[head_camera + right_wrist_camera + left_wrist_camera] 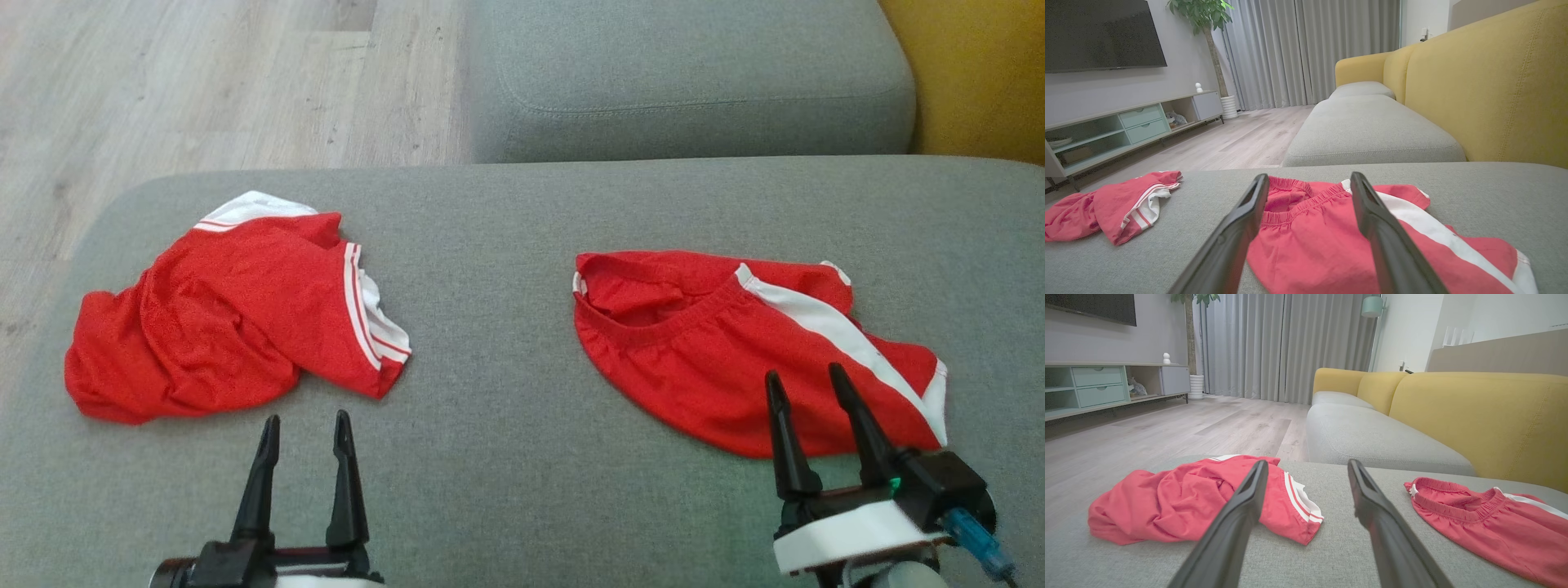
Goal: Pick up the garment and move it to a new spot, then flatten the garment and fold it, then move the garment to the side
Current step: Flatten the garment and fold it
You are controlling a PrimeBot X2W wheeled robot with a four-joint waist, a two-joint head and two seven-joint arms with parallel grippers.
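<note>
Two red garments (pixel 237 318) on grey cushion (pixel 506 457)

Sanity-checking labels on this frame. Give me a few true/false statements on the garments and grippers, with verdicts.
1. A red shirt and red shorts both lie on the gray cushion. True.
2. The left gripper is shut on the shirt. False: it is open and holds nothing, over bare cushion just short of the shirt.
3. The shorts have a white side stripe. True.
4. The shirt overlaps the shorts. False: they lie apart, with bare cushion between them.
5. The right gripper is open, its fingers over the shorts. True.
</note>
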